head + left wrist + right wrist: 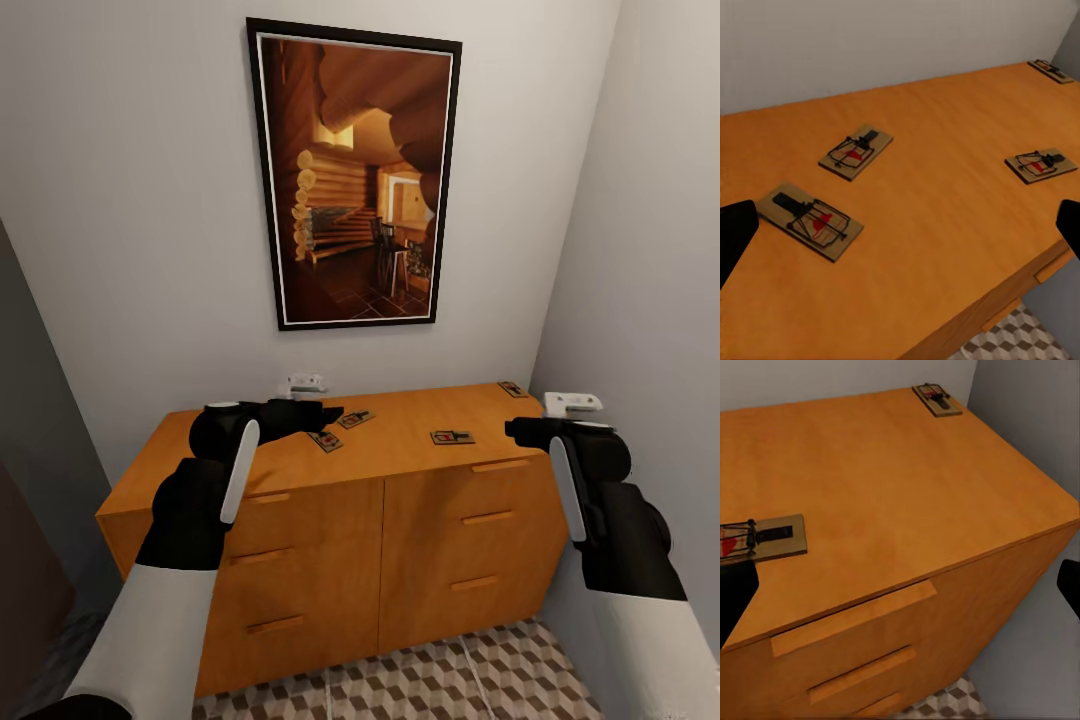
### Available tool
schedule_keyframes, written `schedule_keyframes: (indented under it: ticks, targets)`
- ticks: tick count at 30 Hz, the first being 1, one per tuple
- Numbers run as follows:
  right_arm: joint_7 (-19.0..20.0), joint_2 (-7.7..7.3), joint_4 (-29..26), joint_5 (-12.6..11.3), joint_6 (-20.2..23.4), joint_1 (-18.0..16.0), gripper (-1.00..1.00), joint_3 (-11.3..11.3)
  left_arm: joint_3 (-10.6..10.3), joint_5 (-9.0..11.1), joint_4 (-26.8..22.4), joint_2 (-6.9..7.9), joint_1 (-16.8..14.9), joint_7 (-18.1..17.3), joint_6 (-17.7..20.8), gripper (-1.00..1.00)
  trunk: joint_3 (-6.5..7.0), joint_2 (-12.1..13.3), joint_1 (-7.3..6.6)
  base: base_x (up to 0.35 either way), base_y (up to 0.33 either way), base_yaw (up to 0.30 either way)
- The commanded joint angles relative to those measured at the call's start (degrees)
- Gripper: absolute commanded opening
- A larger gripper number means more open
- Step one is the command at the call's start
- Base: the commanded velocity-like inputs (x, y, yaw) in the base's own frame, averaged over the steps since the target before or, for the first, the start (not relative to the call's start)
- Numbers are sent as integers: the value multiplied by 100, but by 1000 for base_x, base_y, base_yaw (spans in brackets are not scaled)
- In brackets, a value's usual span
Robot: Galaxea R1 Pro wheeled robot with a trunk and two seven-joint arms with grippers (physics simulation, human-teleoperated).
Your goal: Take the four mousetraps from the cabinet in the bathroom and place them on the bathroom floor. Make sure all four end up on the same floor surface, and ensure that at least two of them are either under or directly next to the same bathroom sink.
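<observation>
The orange-brown cabinet [300, 470] stands against the back wall with several mousetraps on its flat top. Two mousetraps [325, 440] [356, 418] lie just past my left gripper [328, 414], which hovers open over the top's middle. In the left wrist view, the nearest mousetrap [811, 221] sits between my spread fingertips [735, 240], and another [856, 151] lies beyond it. A third mousetrap [452, 437] lies near the front edge, left of my open right gripper [515, 430]. One more [513, 389] rests at the far right corner. Bathroom floor [450, 670] tiles show below the cabinet.
A large framed picture [352, 175] hangs above the cabinet. A small white part [305, 382] sits on my left gripper and another white part [572, 403] on my right gripper. Grey walls close in on both sides of the cabinet.
</observation>
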Motion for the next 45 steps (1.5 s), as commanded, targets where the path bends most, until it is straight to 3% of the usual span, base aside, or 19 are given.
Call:
schedule_keyframes:
  ticks: [1,13,20,28,45]
  targets:
    - [-25,8,77,4,27,-35,100,5,6,-5,-3,-2,-4,3,28,100,-7,-4,0,0,0,0]
    - [-116,36,973,13,27,-334,100,13,8,-93,9,0,-5,437,21,100,-7,-4,0,0,0,0]
    - [-122,42,1228,9,-196,-372,100,25,2,-118,6,-6,-6,566,20,100,-7,-4,0,0,0,0]
    - [-103,55,1338,4,-282,-380,100,35,0,-102,19,-3,-4,623,21,100,-7,-4,0,66,0,0]
    - [-74,48,1352,5,-287,-386,100,40,-3,-76,151,42,-5,632,-25,100,-7,-4,0,262,0,0]
